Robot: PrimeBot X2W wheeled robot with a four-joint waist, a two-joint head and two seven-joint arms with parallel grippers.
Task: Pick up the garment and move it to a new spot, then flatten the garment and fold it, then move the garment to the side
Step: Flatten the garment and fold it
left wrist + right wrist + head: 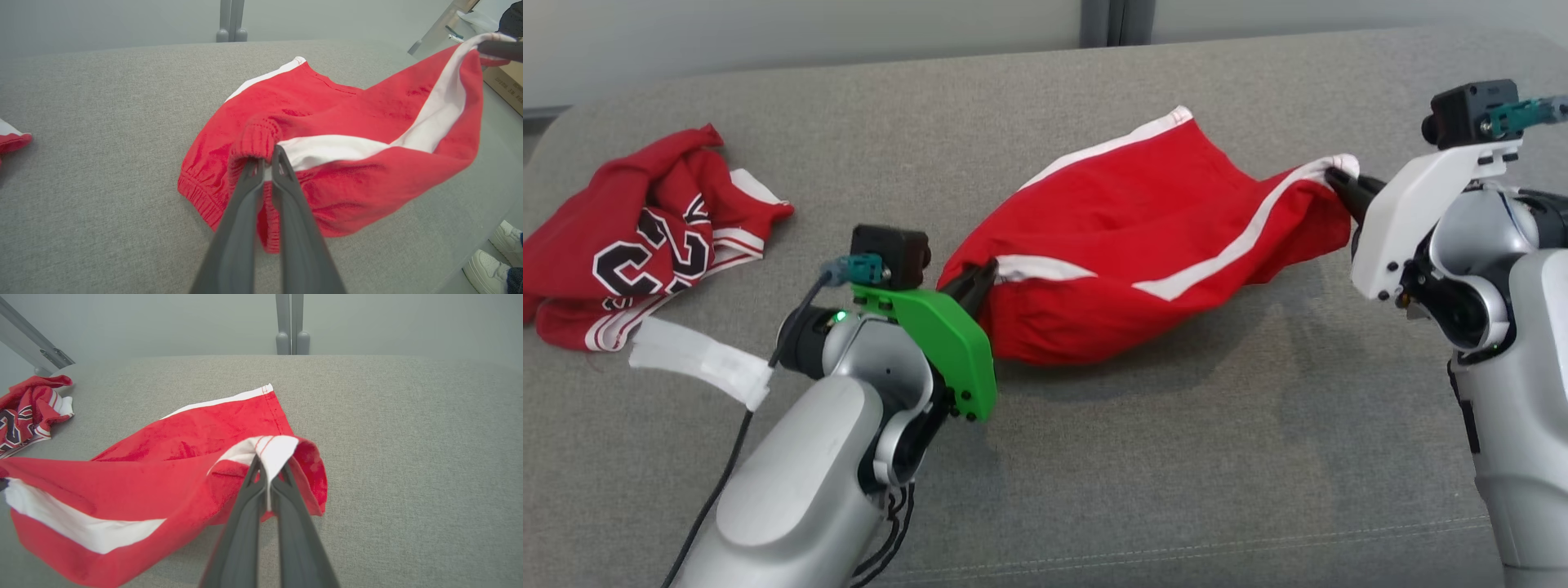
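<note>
Head view: red shorts (1143, 237) show behind the left jaws' tips.

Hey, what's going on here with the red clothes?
A two-armed robot holds red shorts stretched between its grippers. The left gripper pinches the elastic waistband, the right gripper a white-trimmed leg hem. The near side hangs lifted while the far side rests on the grey cushion. A crumpled red jersey lies off to the left.
</note>
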